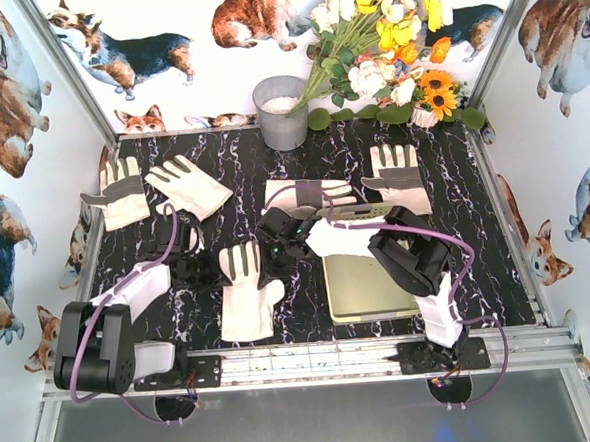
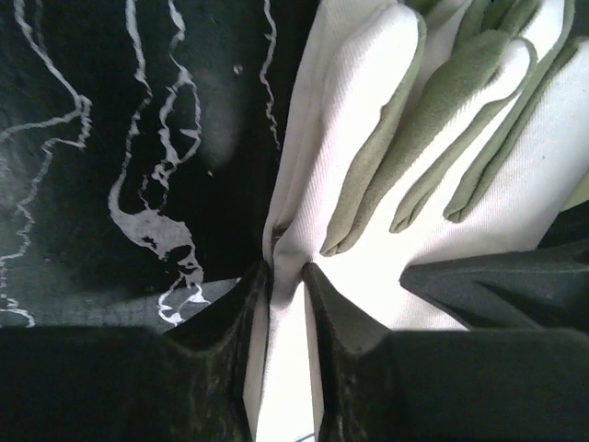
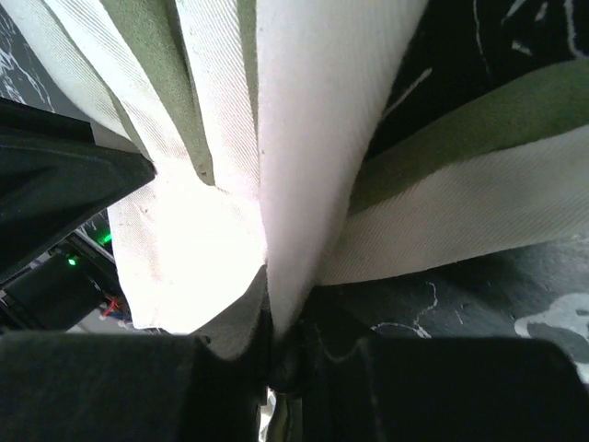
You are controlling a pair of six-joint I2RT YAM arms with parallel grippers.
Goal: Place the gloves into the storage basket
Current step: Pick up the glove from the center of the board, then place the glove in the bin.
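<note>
On the black, white-veined tabletop [image 1: 483,260], as seen from my remote station, I list:

1. Gloves [image 1: 123,189]: I count five. They are cream-white woven fabric with grey-green patches along the fingers and a grey band across the back. Two lie at the far left, two along the back towards the right, and one is at front centre. All of them are on the tabletop, outside the storage basket.

2. Centre glove [image 1: 247,294]: it lies flat with its fingers pointing away from the arm bases, just left of the basket.

3. Left end effector [image 2: 285,272]: its jaws are pinched together on a raised fold at the edge of the centre glove.

4. Right end effector [image 3: 276,308]: it is clamped on a white fold at the finger end of what I take to be the same glove, close beside the left one.

5. Storage basket [image 1: 365,297]: a shallow, pale yellow-green rectangular tray at front right. Its visible floor is bare, and the right arm partly covers it.

6. Bucket [image 1: 282,122]: round grey metal, at the back centre, with something white inside.

7. Bouquet [image 1: 384,35]: yellow, white and orange flowers at the back right.

8. Walls [image 1: 6,88]: printed with corgis.
</note>
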